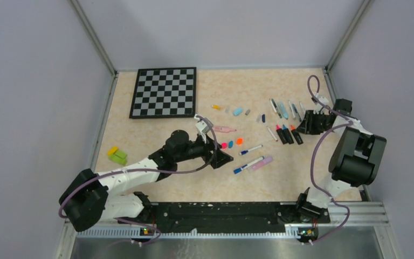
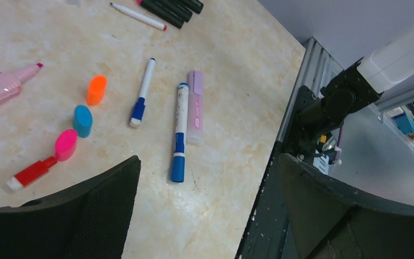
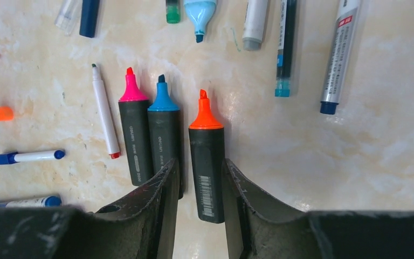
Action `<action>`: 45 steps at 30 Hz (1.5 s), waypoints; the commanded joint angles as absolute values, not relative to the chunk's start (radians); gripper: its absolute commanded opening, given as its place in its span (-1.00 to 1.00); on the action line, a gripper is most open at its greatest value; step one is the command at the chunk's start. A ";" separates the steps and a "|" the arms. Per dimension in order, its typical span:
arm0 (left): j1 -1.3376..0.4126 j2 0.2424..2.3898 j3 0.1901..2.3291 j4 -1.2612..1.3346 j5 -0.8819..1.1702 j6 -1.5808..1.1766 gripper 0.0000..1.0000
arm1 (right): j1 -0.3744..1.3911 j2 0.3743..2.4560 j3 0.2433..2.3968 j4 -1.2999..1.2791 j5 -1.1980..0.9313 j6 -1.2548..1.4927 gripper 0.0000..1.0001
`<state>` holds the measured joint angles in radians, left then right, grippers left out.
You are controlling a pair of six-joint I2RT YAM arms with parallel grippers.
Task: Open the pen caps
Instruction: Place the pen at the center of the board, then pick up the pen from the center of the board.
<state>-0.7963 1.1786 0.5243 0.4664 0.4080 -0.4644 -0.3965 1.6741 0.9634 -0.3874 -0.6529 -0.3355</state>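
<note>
My right gripper [image 3: 199,162] is open a little, its jaws astride the rear of a black highlighter with a bare orange tip [image 3: 206,145] that lies on the table. A gap shows at its left side. Two more uncapped black highlighters, pink-tipped [image 3: 135,135] and blue-tipped [image 3: 163,129], lie beside it. My left gripper [image 2: 209,159] is wide open and empty above the table's front. Loose orange [image 2: 96,89], blue [image 2: 82,120] and pink [image 2: 66,144] caps lie ahead of it. A thin pen [image 2: 142,93], a thick marker [image 2: 179,132] and a lilac highlighter [image 2: 195,106] are capped.
A chessboard [image 1: 164,91] lies at the back left and a yellow-green block [image 1: 117,155] at the left. Small caps [image 1: 237,111] and several pens [image 1: 283,109] lie along the back. The metal front rail [image 2: 294,124] runs along the table's front edge.
</note>
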 commanded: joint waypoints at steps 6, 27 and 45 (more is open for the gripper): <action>-0.955 1.295 0.650 0.350 0.267 -0.301 0.93 | -0.413 1.470 0.927 -0.423 -0.740 -0.457 -0.33; -1.066 1.876 1.251 -0.121 -0.036 0.017 0.23 | -0.412 1.243 0.793 -0.484 -1.096 -0.558 -0.34; -1.065 2.035 1.404 -0.271 -0.130 0.023 -0.04 | -0.413 1.255 0.793 -0.509 -1.118 -0.579 -0.35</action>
